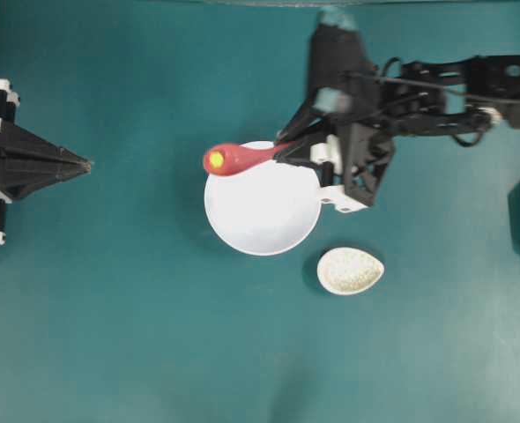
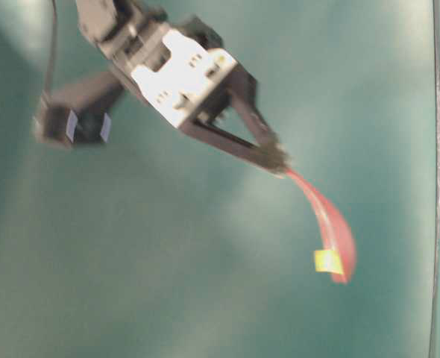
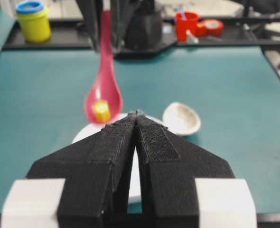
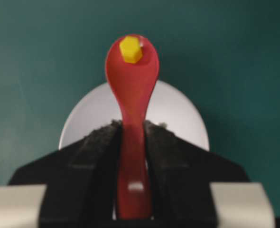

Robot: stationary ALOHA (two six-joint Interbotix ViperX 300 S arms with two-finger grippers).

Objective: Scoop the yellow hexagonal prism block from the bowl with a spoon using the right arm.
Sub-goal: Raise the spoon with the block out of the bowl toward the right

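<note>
One loose block point(image 4: 130, 49) sits near the tip of the spoon point(image 4: 132, 90), held above the bowl point(image 1: 262, 211) rim. The right gripper point(image 4: 131, 142) pinches the handle; any tilt or jerk could spill it outside the bowl. The left gripper point(image 3: 136, 128) is pressed together.
</note>
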